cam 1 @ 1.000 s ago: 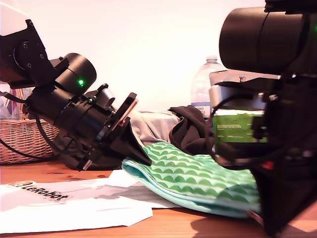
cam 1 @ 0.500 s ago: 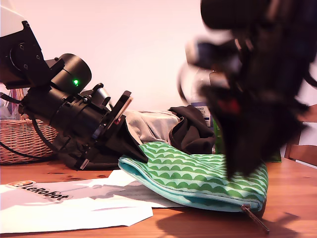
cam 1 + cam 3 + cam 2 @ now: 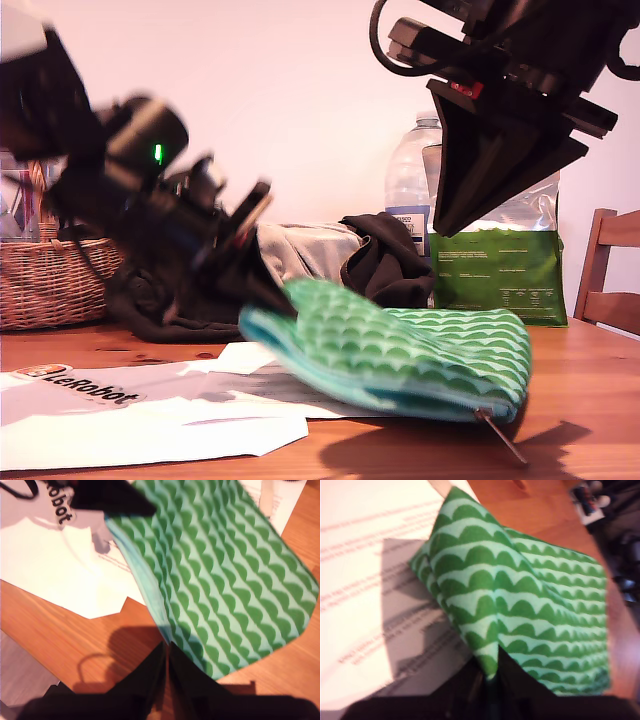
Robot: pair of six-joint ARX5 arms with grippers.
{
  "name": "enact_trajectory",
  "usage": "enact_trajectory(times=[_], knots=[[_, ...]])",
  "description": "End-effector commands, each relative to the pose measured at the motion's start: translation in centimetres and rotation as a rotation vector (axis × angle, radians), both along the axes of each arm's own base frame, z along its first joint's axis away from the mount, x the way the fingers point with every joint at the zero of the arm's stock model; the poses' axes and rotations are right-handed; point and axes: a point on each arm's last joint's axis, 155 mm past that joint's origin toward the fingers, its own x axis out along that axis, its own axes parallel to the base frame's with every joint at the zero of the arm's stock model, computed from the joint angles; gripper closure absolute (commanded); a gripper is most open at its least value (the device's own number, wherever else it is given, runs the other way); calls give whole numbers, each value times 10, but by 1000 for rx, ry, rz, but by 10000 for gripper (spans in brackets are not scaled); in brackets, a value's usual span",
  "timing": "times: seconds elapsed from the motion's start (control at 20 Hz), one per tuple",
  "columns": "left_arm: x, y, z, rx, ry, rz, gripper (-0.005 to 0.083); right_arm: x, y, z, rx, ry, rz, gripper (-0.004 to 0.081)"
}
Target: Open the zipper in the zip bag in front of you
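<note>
The zip bag (image 3: pixel 400 350), a green scalloped pouch, lies across the wooden table in the exterior view. Its end at the exterior view's left is raised. My first gripper (image 3: pixel 272 298), blurred, is shut on that end; the first wrist view shows the fabric (image 3: pixel 520 595) pinched between its fingers (image 3: pixel 490 677). The teal zipper (image 3: pixel 400 400) runs along the front edge, and its brownish pull tab (image 3: pixel 502 438) dangles at the exterior view's right end. My second gripper (image 3: pixel 447 225) hangs shut and empty well above the pouch (image 3: pixel 215 565). Its fingertips (image 3: pixel 166 650) hide the zipper strip's (image 3: pixel 142 580) end only in the second wrist view.
White papers (image 3: pixel 150 410) with a LeRobot sticker (image 3: pixel 90 388) lie under the pouch's raised end. Behind stand a wicker basket (image 3: pixel 45 285), piled dark and grey clothes (image 3: pixel 370 260), a water bottle (image 3: pixel 412 180) and a silver-and-green food bag (image 3: pixel 500 270). A chair (image 3: pixel 612 270) is at the exterior view's right.
My second gripper has swung up off the pouch's end at the exterior view's right, uncovering the pull tab. The first arm has shifted, blurred, lifting the pouch's other end.
</note>
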Motion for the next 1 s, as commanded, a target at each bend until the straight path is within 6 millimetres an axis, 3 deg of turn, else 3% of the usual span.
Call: enact_trajectory(times=[0.0,0.05,0.15,0.35,0.65,0.7,0.8,0.85,0.95], knots=[[1,-7,30,3,-116,-21,541,1,0,-2,-2,-2,2,783],[-1,-7,32,33,-146,-22,442,2,1,-1,2,-5,2,783],[-5,-6,33,110,-202,-33,379,3,2,0,8,-10,3,783],[1,19,31,381,-392,-39,382,2,3,0,14,-8,8,783],[7,59,69,558,-527,43,393,8,10,7,44,-38,9,783],[5,61,77,549,-537,50,462,12,14,12,67,-61,9,783],[-4,61,90,522,-544,36,742,28,27,33,136,-156,11,783],[-8,56,98,487,-557,22,788,37,33,46,164,-221,26,783],[-10,49,111,427,-580,13,795,55,29,63,149,-333,13,783]])
